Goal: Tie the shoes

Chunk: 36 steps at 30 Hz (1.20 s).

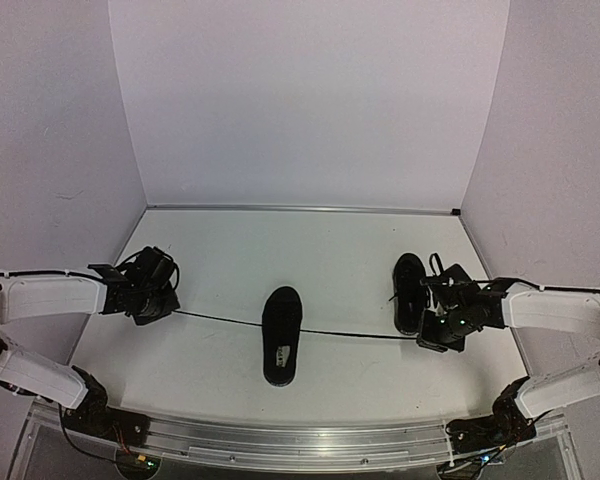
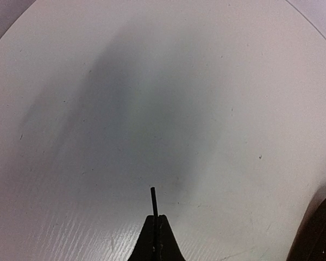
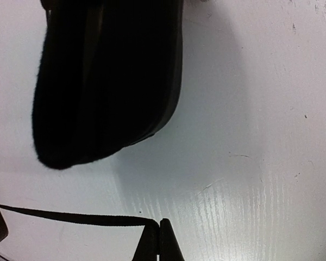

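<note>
Top view: mid shoe (image 1: 282,335) lies on the white bench (image 1: 220,250), long axis running near-to-far, pale label in its near half. A thin black lace (image 1: 220,320) crosses it and comes out both sides, pulled into a nearly straight line. Left claw (image 1: 170,308) sits well L of mid shoe, closed on the lace's L end. Right claw (image 1: 427,335) sits well R of mid shoe, closed on the R end. Second shoe (image 1: 410,292) is also R of mid shoe, a bit farther back, just beside right claw; can't tell if they touch.

Left wrist view: left claw (image 2: 156,220) has its tips pressed together w/ a short stub of lace (image 2: 152,198) poking out past them. Under it is bare bench w/ a soft shadow.

Right wrist view: right claw (image 3: 158,225) tips are shut, pinching the lace (image 3: 70,218). The lace leaves sideways, low over the bench. Second shoe (image 3: 108,81) fills the upper L of this view, apart from the tips. Mid shoe just shows at the lower L edge of this view.
</note>
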### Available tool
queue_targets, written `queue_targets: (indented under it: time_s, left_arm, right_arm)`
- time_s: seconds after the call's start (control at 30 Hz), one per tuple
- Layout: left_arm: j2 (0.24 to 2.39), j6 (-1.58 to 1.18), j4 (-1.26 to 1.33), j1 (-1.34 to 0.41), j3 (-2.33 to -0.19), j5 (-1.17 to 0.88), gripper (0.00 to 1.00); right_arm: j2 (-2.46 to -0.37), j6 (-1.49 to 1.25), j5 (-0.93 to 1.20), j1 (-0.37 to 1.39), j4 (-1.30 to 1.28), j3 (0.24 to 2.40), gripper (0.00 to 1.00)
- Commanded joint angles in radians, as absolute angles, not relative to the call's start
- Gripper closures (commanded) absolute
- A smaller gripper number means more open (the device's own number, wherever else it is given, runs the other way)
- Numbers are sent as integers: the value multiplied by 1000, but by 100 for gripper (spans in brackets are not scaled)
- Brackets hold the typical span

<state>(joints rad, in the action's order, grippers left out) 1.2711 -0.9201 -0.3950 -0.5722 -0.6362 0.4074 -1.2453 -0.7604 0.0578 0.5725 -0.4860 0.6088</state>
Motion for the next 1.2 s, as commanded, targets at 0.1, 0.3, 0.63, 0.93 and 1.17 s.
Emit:
queue_targets:
  time_s: [0.1, 0.3, 0.63, 0.93, 1.17]
  left_arm:
    - [1303, -905, -388, -478, -599, 367, 100]
    - [1361, -844, -354, -476, -632, 318, 100]
    - [1390, -673, -176, -477, -633, 84, 100]
    - [1513, -614, -167, -477, -714, -60, 97]
    - [1439, -640, -276, -473, -713, 101, 53]
  right_arm:
    - [-1296, -750, -56, 546, -534, 607, 100]
    - [-1368, -660, -8, 547, -484, 641, 100]
    - [-1425, -560, 188, 546, -355, 668, 99]
    - [-1518, -468, 296, 547, -312, 738, 91]
    - [-1490, -485, 261, 546, -331, 721, 64]
